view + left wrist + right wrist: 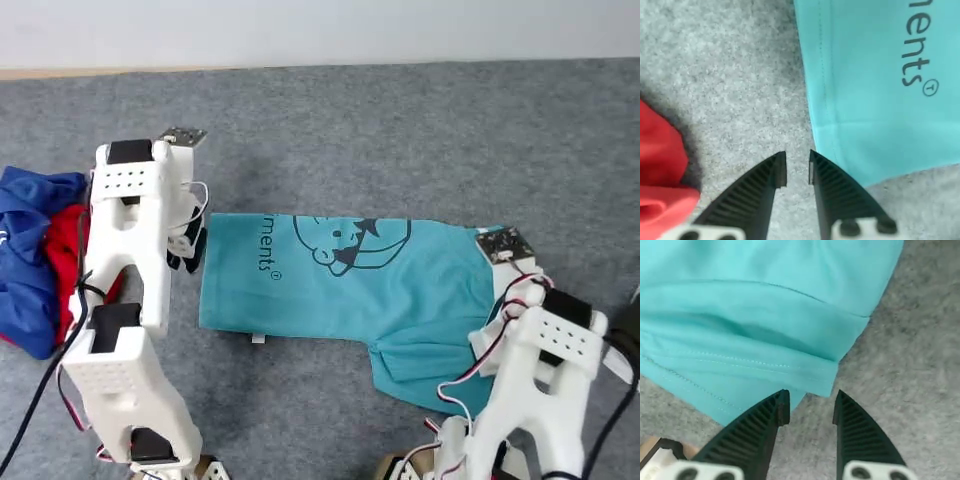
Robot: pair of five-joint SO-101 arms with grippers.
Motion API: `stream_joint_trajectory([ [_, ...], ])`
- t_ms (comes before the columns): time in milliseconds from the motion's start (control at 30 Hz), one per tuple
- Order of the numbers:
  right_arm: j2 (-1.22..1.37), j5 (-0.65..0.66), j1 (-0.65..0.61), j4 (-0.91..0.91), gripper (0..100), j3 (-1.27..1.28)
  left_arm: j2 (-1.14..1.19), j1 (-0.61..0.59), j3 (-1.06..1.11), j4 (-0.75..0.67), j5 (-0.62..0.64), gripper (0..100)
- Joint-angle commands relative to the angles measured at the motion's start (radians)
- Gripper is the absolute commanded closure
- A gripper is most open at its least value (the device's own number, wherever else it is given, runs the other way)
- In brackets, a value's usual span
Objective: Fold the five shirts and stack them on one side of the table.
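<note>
Grippers first, since they sit closest to me: my left gripper [797,167] has its two black ribbed fingers [760,187] parted by only a narrow slit, with nothing between them; it hangs over the grey felt-like table cover [400,130], just beside one hemmed corner of the teal fabric shirt [870,100]; my right gripper [811,407] stands wider, about half open, and it too holds nothing; its tips are above bare grey cover, right at the edge of a doubled-over, stitched fold of the same shirt.

Beyond the tips, the shirt lies flat across the middle of the table between my two white arms, a dark printed graphic facing up; its straight hem is on my left arm's side, and on my right arm's side a flap of cloth juts out towards my base.

Out past my left arm, a crumpled red cloth garment [65,240] and a crumpled blue cloth garment [30,270] lie heaped together at the table's edge, apart from the teal one; farthest off, a thin wooden strip and a pale wall [300,30] close the table's back.
</note>
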Motion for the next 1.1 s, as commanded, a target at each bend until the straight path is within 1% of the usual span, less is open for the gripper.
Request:
stream_joint_trajectory([
  [0, -0.019, -0.008, 0.008, -0.056, 84.8, 0.037, -0.055, 0.012, 0.022, 0.031, -0.002, 92],
  [300, -0.019, -0.008, 0.01, -0.17, 85.0, 0.13, -0.057, 0.008, 0.061, 0.031, -0.002, 92],
  [500, -0.021, -0.002, 0.005, -0.163, 96.9, 0.133, -0.057, 0.011, 0.061, 0.031, -0.002, 92],
  [700, -0.027, -0.002, 0.005, -0.127, 98.7, 0.13, -0.057, 0.011, 0.061, 0.031, -0.002, 92],
  [833, -0.031, 0.0, 0.004, -0.033, 98.7, 0.094, -0.057, 0.011, 0.061, 0.031, -0.002, 92],
  [1067, -0.031, 0.084, 0.01, 0.226, 98.7, -0.029, -0.057, 0.012, 0.059, 0.031, -0.005, 92],
])
